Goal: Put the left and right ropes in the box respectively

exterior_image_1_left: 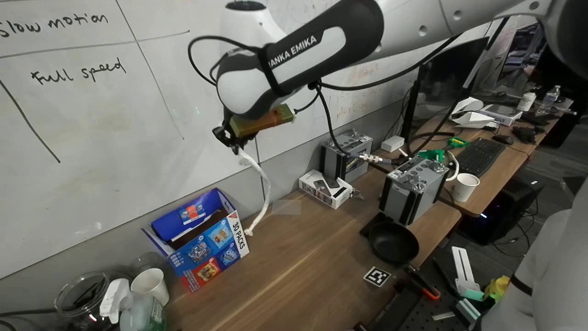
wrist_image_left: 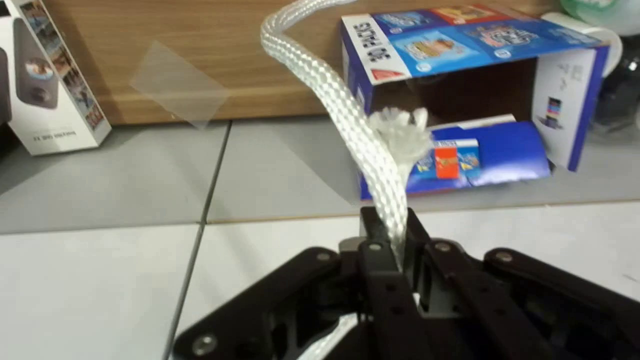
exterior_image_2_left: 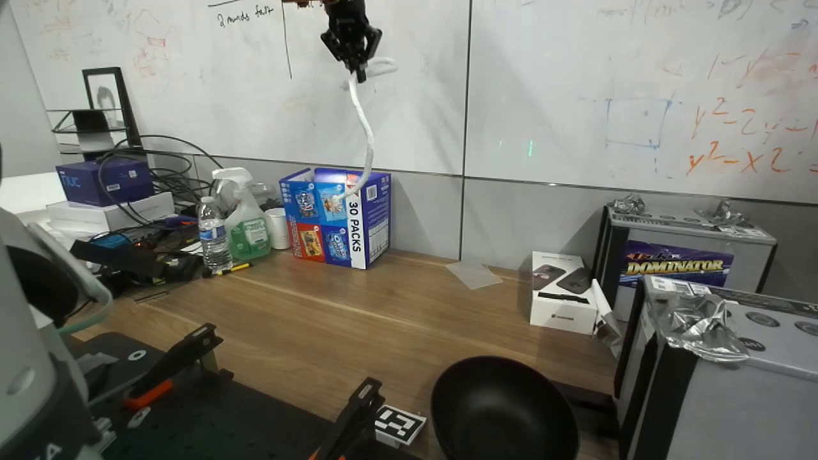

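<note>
High beside the whiteboard, my gripper [exterior_image_1_left: 236,148] is shut on a white braided rope [exterior_image_1_left: 264,186]. The long part of the rope [exterior_image_2_left: 365,137] hangs limp and curved, its lower end outside the box. In the wrist view a frayed end [wrist_image_left: 400,135] sticks out near the fingertips, and more white cord [wrist_image_left: 330,337] shows behind the fingers. Whether this is the left or right rope I cannot tell; the other is hidden or out of view. The blue box [exterior_image_1_left: 206,255] stands upright on the table, open at the top, lower than the gripper.
Near the box stand a paper cup [exterior_image_1_left: 151,285], a spray bottle [exterior_image_2_left: 248,220] and a water bottle [exterior_image_2_left: 214,236]. A white phone box [exterior_image_2_left: 562,300], two grey-black appliances [exterior_image_1_left: 411,193] and a black pan [exterior_image_2_left: 505,409] lie to its other side. The whiteboard [exterior_image_1_left: 92,151] rises behind.
</note>
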You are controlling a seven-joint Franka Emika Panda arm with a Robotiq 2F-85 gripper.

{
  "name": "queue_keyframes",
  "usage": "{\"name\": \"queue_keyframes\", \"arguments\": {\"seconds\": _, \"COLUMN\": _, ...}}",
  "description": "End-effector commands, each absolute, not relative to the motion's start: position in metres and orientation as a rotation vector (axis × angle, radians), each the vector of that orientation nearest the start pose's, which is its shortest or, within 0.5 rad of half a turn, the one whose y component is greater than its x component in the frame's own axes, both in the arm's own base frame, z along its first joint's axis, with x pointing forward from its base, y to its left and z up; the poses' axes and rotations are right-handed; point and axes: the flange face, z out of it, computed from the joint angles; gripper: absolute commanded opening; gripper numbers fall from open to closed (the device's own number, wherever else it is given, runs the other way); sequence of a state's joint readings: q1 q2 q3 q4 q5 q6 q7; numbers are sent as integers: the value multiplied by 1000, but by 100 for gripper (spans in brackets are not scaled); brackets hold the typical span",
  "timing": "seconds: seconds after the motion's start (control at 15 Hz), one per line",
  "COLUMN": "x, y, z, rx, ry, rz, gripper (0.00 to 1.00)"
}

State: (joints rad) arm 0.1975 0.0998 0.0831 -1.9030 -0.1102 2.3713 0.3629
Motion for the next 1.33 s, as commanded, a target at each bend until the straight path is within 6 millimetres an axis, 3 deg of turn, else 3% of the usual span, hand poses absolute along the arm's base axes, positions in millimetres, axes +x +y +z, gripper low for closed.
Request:
{"name": "queue_keyframes", "arguments": {"seconds": 0.0, "x": 579, "y": 206, "z": 561, "rx": -2983, "ry": 77, "rz": -777, "gripper": 9}}
{"name": "queue_keyframes", "arguments": {"seconds": 0.13, "x": 578, "y": 223, "z": 582, "rx": -2938, "ry": 80, "rz": -856, "gripper": 9}}
{"name": "queue_keyframes", "arguments": {"seconds": 0.33, "x": 589, "y": 239, "z": 583, "rx": -2909, "ry": 60, "rz": -899, "gripper": 9}}
{"name": "queue_keyframes", "arguments": {"seconds": 0.73, "x": 626, "y": 259, "z": 537, "rx": -2883, "ry": -49, "rz": -982, "gripper": 8}}
{"name": "queue_keyframes", "arguments": {"seconds": 1.27, "x": 660, "y": 268, "z": 481, "rx": -2828, "ry": -161, "rz": -977, "gripper": 8}}
